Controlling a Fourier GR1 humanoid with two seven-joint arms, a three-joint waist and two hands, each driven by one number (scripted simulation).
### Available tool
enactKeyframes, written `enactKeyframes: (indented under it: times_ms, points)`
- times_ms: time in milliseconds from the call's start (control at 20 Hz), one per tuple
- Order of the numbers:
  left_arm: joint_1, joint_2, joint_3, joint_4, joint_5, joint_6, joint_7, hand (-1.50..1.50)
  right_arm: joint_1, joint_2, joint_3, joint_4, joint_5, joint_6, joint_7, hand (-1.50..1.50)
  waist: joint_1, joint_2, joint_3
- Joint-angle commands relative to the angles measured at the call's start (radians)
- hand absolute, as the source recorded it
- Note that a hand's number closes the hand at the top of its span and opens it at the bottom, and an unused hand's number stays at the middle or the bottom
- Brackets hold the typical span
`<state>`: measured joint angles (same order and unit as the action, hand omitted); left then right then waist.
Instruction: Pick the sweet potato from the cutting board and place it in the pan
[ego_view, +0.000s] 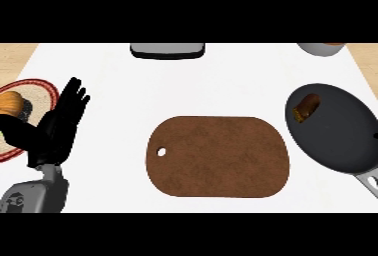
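Note:
The sweet potato (306, 107), a brown-orange oblong, lies inside the dark grey pan (347, 140) at the right, close to the pan's upper left rim. The brown cutting board (218, 156) sits in the middle of the white counter with nothing on it. My left hand (57, 125) rests at the left, open with its fingers straight and pointing up. It stays well away from the board and the pan. My right hand does not show in the head view.
A red-rimmed plate (43, 87) with an orange food item stands at the left edge, partly behind my left hand. A grey appliance (167, 50) sits at the counter's back. A bowl (323, 48) shows at the back right. The pan's handle (369, 181) points toward the lower right.

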<state>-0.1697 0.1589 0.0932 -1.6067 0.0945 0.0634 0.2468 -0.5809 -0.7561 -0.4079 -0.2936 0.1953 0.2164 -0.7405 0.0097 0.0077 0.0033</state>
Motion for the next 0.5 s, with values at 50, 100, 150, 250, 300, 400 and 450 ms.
enactKeyframes:
  times_ms: [50, 100, 150, 250, 300, 400, 450]
  points:
    - [0.0, 0.005, 0.009, -0.021, 0.012, -0.003, 0.018, 0.0, 0.088, -0.084, -0.078, 0.065, -0.089, 0.233, -0.122, -1.5, 0.0, -0.002, 0.0]
    - [0.004, -0.016, -0.001, -0.004, 0.002, 0.006, -0.009, 0.0, 0.125, -0.134, -0.085, 0.079, -0.099, 0.332, -0.144, -1.5, -0.008, -0.001, 0.001]
    - [0.002, 0.015, 0.022, -0.023, 0.026, -0.016, 0.011, 0.0, 0.136, -0.16, -0.093, 0.088, -0.107, 0.372, -0.149, -1.5, -0.003, -0.001, 0.002]
    - [-0.002, -0.006, 0.006, -0.023, 0.015, 0.0, 0.013, 0.0, 0.166, -0.187, -0.093, 0.084, -0.119, 0.466, -0.162, -1.5, -0.008, -0.002, 0.003]
    - [0.002, -0.03, -0.005, 0.055, -0.003, -0.001, -0.056, 0.0, 0.169, -0.148, -0.085, 0.069, -0.114, 0.438, -0.192, -1.5, -0.009, 0.002, 0.002]
    - [0.019, -0.02, -0.007, 0.01, 0.0, -0.005, -0.028, 0.0, 0.22, -0.167, -0.089, 0.06, -0.121, 0.447, -0.228, -1.5, -0.006, -0.001, 0.003]
    - [-0.015, -0.015, 0.007, 0.046, -0.001, 0.004, -0.024, 0.0, 0.216, -0.172, -0.091, 0.057, -0.126, 0.454, -0.219, -1.5, -0.009, 0.001, 0.003]
